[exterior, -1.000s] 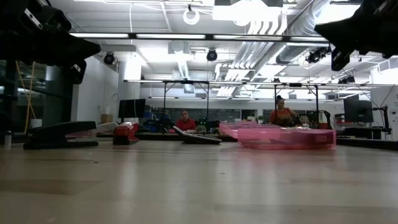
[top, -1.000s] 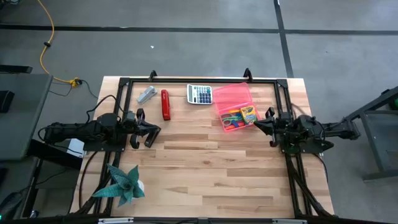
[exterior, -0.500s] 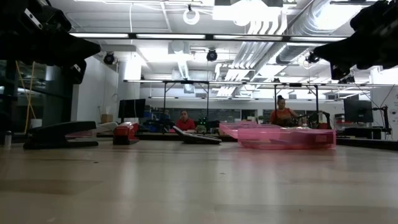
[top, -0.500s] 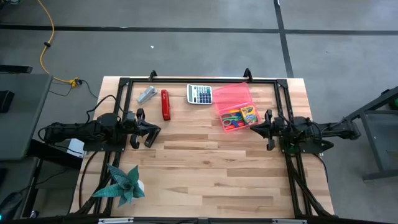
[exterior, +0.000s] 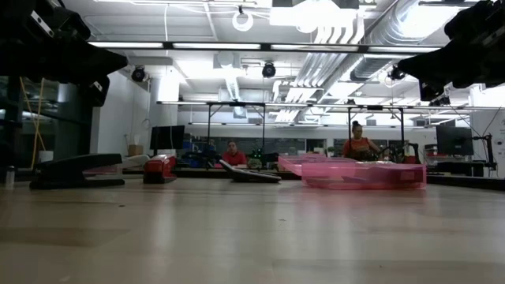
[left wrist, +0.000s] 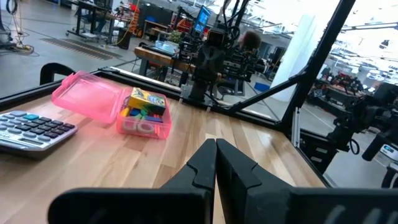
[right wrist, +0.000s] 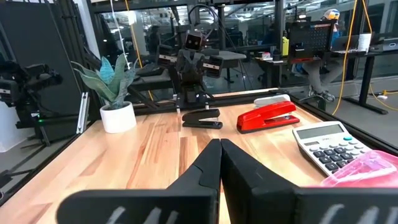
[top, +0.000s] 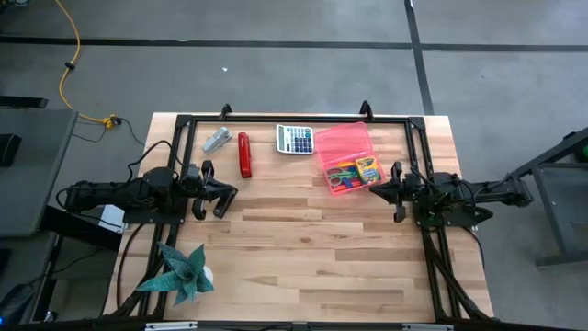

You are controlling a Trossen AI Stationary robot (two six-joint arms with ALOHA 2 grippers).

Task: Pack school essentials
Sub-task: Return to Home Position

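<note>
The school essentials lie in an open pink case (top: 347, 158) at the table's far right: coloured sticks and scissors (top: 342, 176), and a green-yellow crayon box (top: 367, 168) that stands against the case's right wall (left wrist: 148, 102). My right gripper (top: 377, 188) hangs level just right of the case's near corner, shut and empty, pointing toward the table's left. My left gripper (top: 228, 193) hangs level at the left side, shut and empty (left wrist: 216, 149), pointing toward the right. Neither touches anything.
A grey-white calculator (top: 295, 139), a red stapler (top: 243, 154) and a small grey stapler (top: 217, 140) lie along the far edge. A potted plant (top: 184, 274) stands at the near left. Bare wood lies between the arms. People sit in the room beyond (exterior: 233, 153).
My right gripper has tipped from slanting up to level and rolled a little, staying shut beside the pink case; in the last half second it has kept still. Nothing on the table has moved.
</note>
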